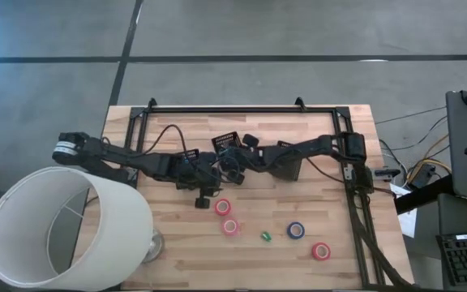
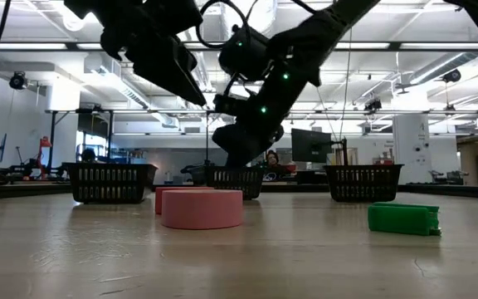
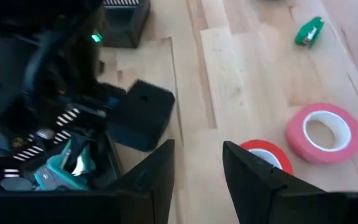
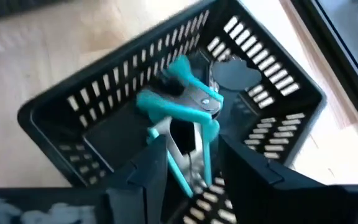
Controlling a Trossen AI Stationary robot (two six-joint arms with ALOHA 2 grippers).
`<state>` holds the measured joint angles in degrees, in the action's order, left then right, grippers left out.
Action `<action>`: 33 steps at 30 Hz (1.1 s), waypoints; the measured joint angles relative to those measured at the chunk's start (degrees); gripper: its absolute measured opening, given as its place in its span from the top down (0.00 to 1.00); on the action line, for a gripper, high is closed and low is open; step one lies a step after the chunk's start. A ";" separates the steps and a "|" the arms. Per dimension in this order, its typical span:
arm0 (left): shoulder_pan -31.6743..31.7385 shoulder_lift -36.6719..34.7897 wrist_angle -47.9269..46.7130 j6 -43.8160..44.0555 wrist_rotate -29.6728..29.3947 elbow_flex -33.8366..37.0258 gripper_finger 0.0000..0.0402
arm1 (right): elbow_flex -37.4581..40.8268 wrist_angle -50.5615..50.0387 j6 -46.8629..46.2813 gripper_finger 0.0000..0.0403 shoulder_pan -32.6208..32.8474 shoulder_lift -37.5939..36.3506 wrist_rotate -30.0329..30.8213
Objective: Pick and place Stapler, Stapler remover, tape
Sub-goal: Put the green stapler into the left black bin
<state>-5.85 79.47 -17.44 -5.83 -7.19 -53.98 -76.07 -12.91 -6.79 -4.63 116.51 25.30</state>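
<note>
Black mesh basket [image 4: 104,118] sits mid-desk and carries no readable writing. The right pincer [image 4: 191,155] hangs over it, part open above a teal staple remover [image 4: 182,102] inside its walls. The left pincer [image 3: 197,165] waits beside the basket, released. Nearby on the desk [image 1: 314,195] lie pink tape rolls [image 1: 223,207], blue tape [image 1: 296,230] and a green stapler [image 1: 266,237].

Two dark jointed arms, black cables (loosely looped), green indicator lights

Wooden table [image 1: 177,243] carries tape rolls [image 1: 223,207], green stapler [image 1: 266,237], mesh bins [image 1: 227,143].
</note>
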 joint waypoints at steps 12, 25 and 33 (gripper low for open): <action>-1.96 -0.01 0.58 0.64 3.02 0.34 0.66 | -1.22 -20.71 -10.23 0.63 5.28 -9.40 -4.19; -4.12 0.50 6.17 1.53 3.73 4.25 0.66 | 5.99 -28.04 -21.85 0.63 21.20 -17.99 -18.11; -4.17 0.65 9.62 1.58 3.75 5.38 0.66 | 10.96 -21.24 -34.30 0.65 28.07 -17.17 -18.51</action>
<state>-10.02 80.12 -7.81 -4.25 -3.44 -48.60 -65.11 -34.15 -41.09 23.43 99.34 6.79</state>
